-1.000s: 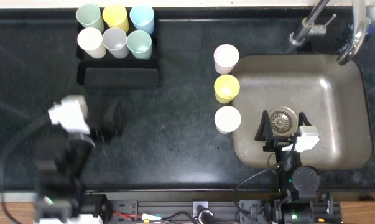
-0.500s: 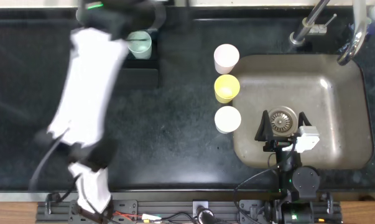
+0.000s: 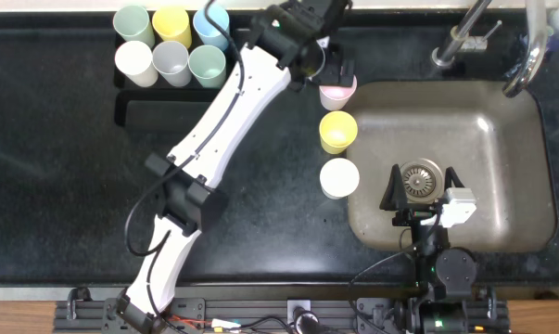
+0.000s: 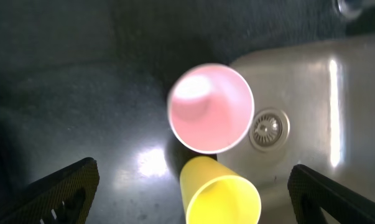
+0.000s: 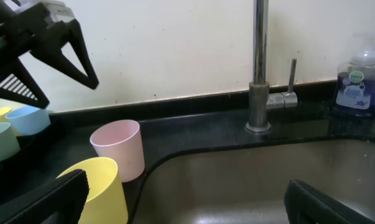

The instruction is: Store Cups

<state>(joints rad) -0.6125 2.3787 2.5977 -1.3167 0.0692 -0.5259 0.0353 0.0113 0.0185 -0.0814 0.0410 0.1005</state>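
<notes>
You have the sink (image 3: 501, 121) at the right, with your right gripper (image 3: 420, 186) over its drain, fingers spread wide. Your left arm (image 3: 233, 111) stretches across the counter, and its left gripper (image 3: 327, 67) hangs above the pink cup (image 4: 210, 107), fingers wide and holding nothing. The black tray (image 3: 172, 111) at the back holds six cups. The pink cup, yellow cup (image 3: 337, 131) and white cup (image 3: 339, 177) stand in a row beside the sink.

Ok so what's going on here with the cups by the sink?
The left arm is stretched across the counter, its open left gripper hovering over the pink cup, not gripping it. A yellow cup and a white cup stand in line beside the sink. Six cups already sit in the rack. The right gripper rests open over the sink.
</notes>
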